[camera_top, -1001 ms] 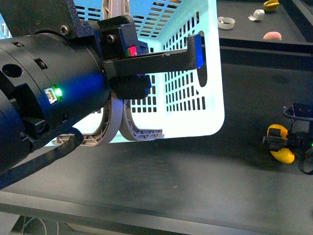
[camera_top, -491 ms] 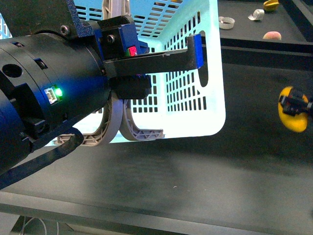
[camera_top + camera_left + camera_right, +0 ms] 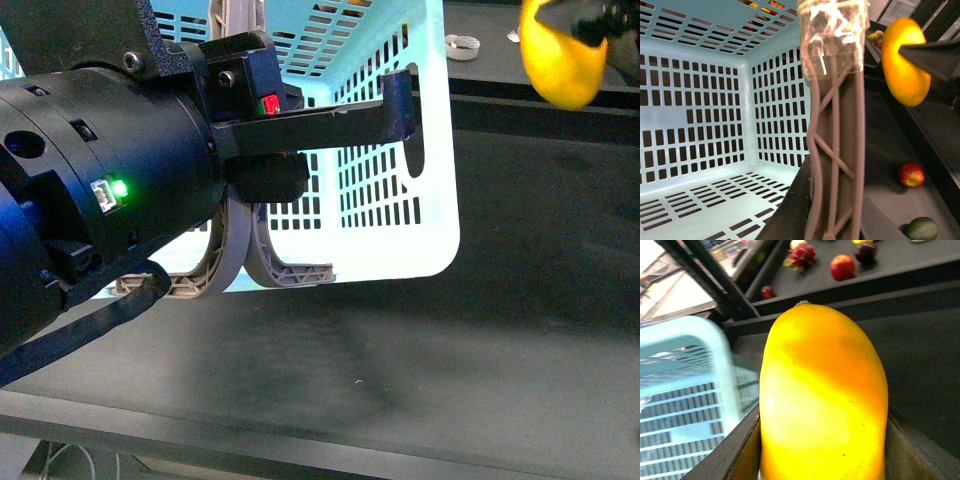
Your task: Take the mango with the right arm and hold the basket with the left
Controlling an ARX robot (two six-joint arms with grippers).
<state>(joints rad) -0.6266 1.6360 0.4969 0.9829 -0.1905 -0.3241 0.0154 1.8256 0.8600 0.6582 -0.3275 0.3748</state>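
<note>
Front view: left gripper (image 3: 335,135) fills the frame, a black cylinder with a green light (image 3: 119,187) and a red marker (image 3: 268,104). Its long finger hooks over the wall of the turquoise basket (image 3: 400,210). The grey-brown handles (image 3: 240,255) run between its jaws, which look clamped on them, though the arm's own bulk hides the contact. The mango (image 3: 560,65) is off the dark surface (image 3: 420,380), high and to the right of the basket, not touching it. Only a bit of the right gripper (image 3: 590,22) shows at the frame edge.

Left wrist view: one handle stands upright right at the lens and the basket interior behind it looks empty. The mango is outside the rim with a black finger pressed into its side. A red apple (image 3: 911,174) and a green fruit (image 3: 921,228) lie on the surface beyond.

Right wrist view: the mango fills the frame with the right jaws clamped on its two sides, the basket corner just beside it, and more fruit on a far shelf.

Judgement: the pick is done. Keep the squeeze steady, since smooth skin may slip. Keep the left arm still so the basket does not swing. Clear the rim before any lowering.

No brand, label or readable writing anywhere
</note>
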